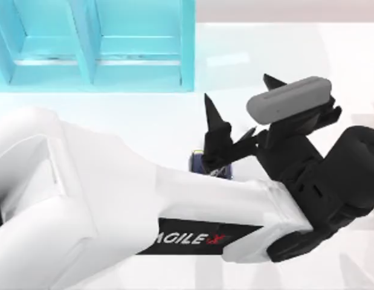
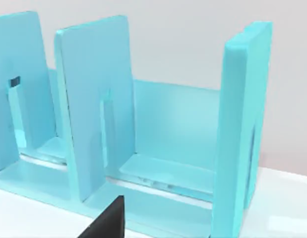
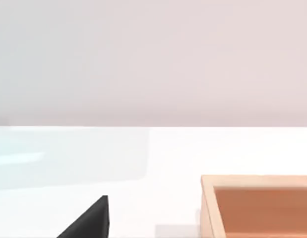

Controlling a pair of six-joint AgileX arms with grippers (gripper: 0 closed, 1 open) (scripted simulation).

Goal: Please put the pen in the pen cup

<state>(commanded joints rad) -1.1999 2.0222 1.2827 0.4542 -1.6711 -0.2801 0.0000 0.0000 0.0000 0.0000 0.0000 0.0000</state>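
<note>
The pen cup [image 1: 197,162] is a small periwinkle-blue cup with a gold rim. It peeks out from under my left arm's black wrist near the middle of the table. My left gripper [image 1: 238,87] hangs just beyond and above the cup, pointing toward the shelf, with its pointed black fingers [image 1: 214,118] spread wide apart. A tip of the same gripper shows in the left wrist view [image 2: 106,223]. The pen is hidden from me. My right gripper [image 3: 89,220] sits low over bare white table.
A big cyan shelf unit [image 1: 96,42] with upright dividers [image 2: 93,99] stands along the far left of the table. An open orange-brown box [image 3: 262,203] lies close to my right gripper. My left arm's white body [image 1: 114,205] covers the near left of the table.
</note>
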